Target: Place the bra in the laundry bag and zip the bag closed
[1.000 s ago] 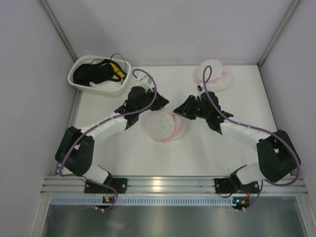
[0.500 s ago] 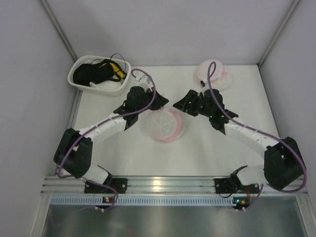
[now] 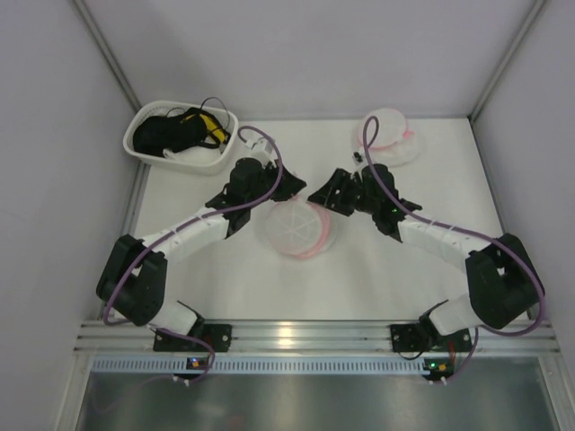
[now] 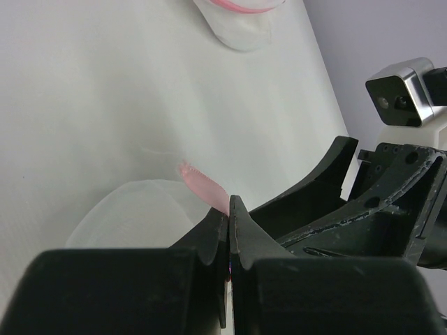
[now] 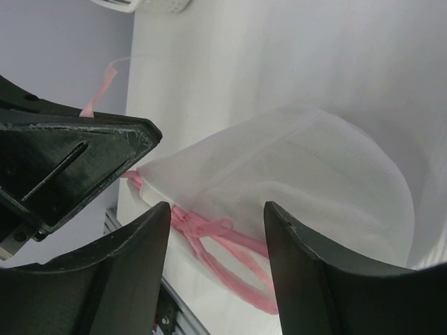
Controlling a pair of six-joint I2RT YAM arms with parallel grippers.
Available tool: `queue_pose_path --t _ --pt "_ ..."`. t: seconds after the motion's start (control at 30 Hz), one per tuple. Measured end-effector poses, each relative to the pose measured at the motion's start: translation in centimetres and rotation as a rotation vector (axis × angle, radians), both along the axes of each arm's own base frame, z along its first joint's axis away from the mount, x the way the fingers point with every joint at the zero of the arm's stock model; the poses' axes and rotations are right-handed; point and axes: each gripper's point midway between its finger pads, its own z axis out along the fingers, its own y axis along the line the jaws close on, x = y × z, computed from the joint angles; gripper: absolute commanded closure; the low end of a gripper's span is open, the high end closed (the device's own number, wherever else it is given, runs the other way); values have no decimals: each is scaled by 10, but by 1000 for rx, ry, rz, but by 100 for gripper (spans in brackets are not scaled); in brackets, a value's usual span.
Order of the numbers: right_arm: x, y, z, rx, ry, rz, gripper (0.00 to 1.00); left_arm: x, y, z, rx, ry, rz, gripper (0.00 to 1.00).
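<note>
You risk dragging the round white mesh laundry bag point(image 3: 296, 229): left fingers point(image 4: 215, 241) clench its pink tab point(image 4: 202, 187), right fingers point(image 5: 133, 272) released at one o'clock.

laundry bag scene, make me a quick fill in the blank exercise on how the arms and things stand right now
1. The left gripper has its jaws ____ on a pink tab of the laundry bag.
2. The right gripper faces the same bag with its jaws ____, holding nothing.
3. The white basket in the far left corner holds a ____ tangle with yellow bits.

Missing words: shut; open; black
</note>
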Motion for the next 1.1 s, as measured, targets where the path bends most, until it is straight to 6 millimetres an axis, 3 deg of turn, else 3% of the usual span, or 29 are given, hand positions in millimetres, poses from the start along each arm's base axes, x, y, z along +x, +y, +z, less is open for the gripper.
queue_pose_path --t 0.17,0.6,0.67,0.73,0.77,0.87,1.1 --pt "-4 4 -2 3 7 20 69 0 0 0 0 0 1 100" --pt "-5 5 -1 4 6 25 91 1 1 0 0 0 10 100" --pt "-5 4 -1 1 8 23 87 2 1 0 1 0 14 100" --pt "-5 3 -1 -4 10 19 74 3 2 0 2 -1 21 100" --pt "-5 3 0 -7 10 16 61 3 3 0 3 -2 24 100" --pt "-3 0 6 -21 2 5 51 3 3 0 3 -4 28 100" --pt "-6 -5 31 -15 -31 -6 47 2 4 0 3 -4 27 100"
